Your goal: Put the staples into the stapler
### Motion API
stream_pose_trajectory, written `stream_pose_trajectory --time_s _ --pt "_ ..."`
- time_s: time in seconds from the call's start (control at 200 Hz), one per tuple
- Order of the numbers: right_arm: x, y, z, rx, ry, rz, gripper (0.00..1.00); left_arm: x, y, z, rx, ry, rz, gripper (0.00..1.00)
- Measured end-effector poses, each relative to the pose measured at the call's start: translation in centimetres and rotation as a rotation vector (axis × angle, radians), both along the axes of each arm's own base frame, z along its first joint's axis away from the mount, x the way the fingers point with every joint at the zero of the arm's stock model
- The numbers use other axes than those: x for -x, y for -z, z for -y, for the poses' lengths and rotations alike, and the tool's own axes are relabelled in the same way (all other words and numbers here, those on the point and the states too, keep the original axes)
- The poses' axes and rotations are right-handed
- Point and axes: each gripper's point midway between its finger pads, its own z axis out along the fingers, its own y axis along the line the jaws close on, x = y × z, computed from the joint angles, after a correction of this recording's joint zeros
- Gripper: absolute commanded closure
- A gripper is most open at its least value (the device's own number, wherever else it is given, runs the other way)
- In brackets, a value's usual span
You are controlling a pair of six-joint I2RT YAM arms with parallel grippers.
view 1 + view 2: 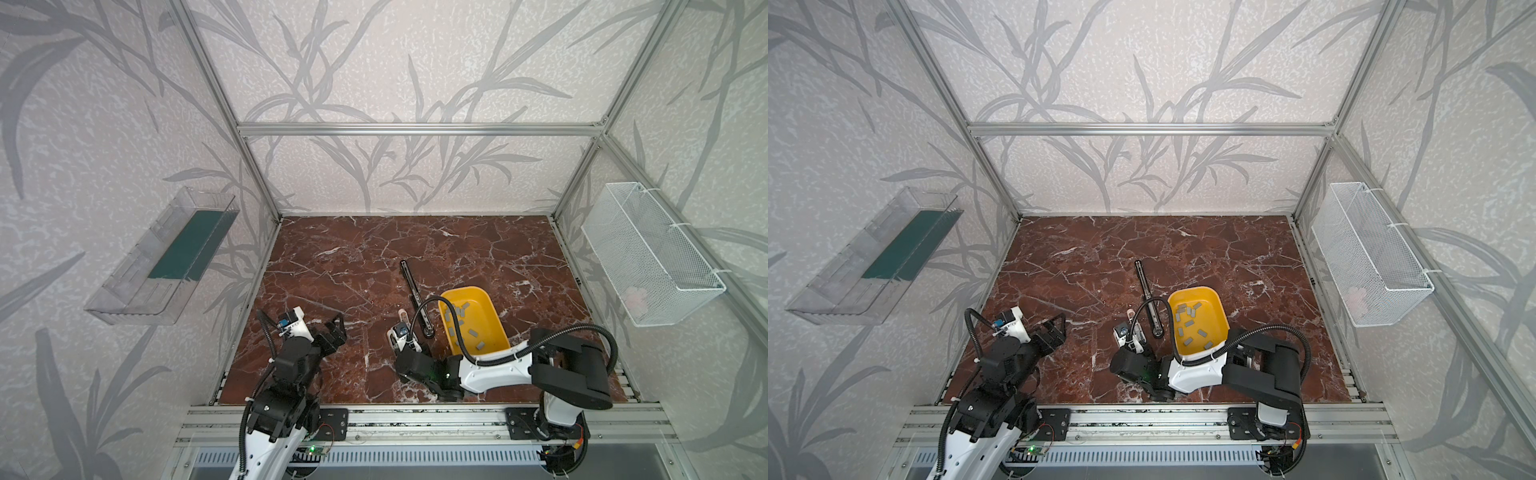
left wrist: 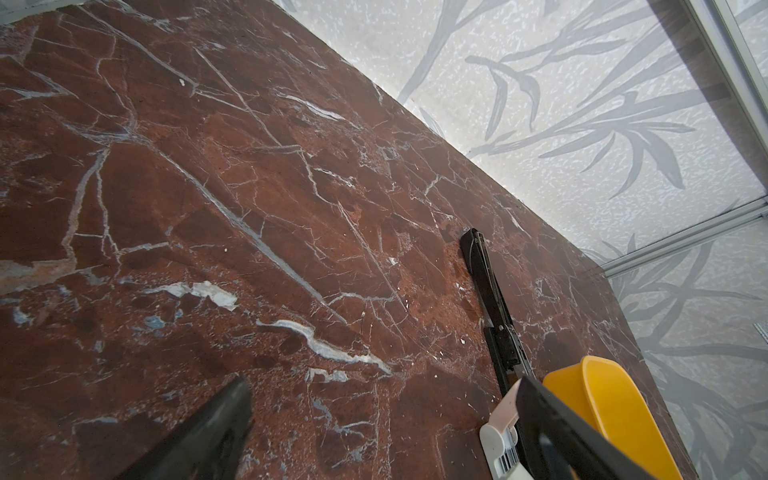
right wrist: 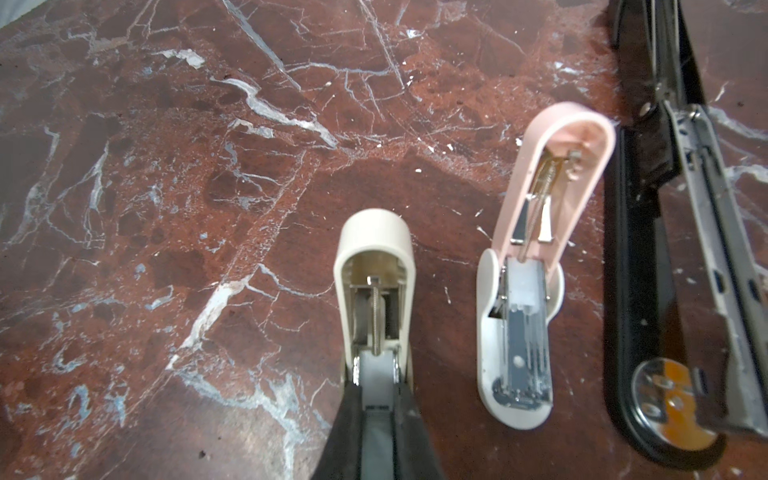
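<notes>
Three staplers lie opened on the red marble table. A small cream stapler (image 3: pixel 374 266) sits with its near end under my right gripper's (image 3: pixel 376 399) fingers, which are shut on a grey staple strip. Beside it is a pink stapler (image 3: pixel 540 249) (image 1: pixel 402 314) (image 1: pixel 1130 312). A long black stapler (image 3: pixel 648 270) (image 1: pixel 417 301) (image 1: pixel 1148 295) (image 2: pixel 494 307) lies beyond it. The other staples (image 1: pixel 461 328) (image 1: pixel 1190 324), several grey strips, lie loose in a yellow tray (image 1: pixel 461 289) (image 1: pixel 1192 289). In both top views the right wrist hides the cream stapler. My left gripper (image 1: pixel 334 328) (image 1: pixel 1054 328) (image 2: pixel 384 399) is open over bare marble, left of the staplers.
A clear plastic bin (image 1: pixel 166 257) hangs on the left wall and a white mesh basket (image 1: pixel 656 257) on the right wall. Aluminium frame posts stand at the table's corners. The right arm arches over the yellow tray's near end.
</notes>
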Motion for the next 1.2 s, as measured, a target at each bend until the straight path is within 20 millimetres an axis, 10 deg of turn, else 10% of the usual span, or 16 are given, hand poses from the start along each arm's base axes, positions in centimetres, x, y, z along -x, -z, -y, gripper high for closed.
stream_pose_trajectory --time_s 0.54,0.905,1.205 --pt "0.7 0.0 0.4 0.012 -0.009 -0.010 1.00 0.0 0.0 -0.1 -0.001 -0.004 0.001 0.01" --pt "1.2 0.3 0.3 0.013 -0.038 -0.028 0.61 0.0 0.0 -0.1 -0.002 -0.005 -0.001 0.01" --pt "1.2 -2.9 0.5 -0.032 -0.078 0.030 0.59 0.0 0.0 0.0 0.003 0.000 0.001 0.01"
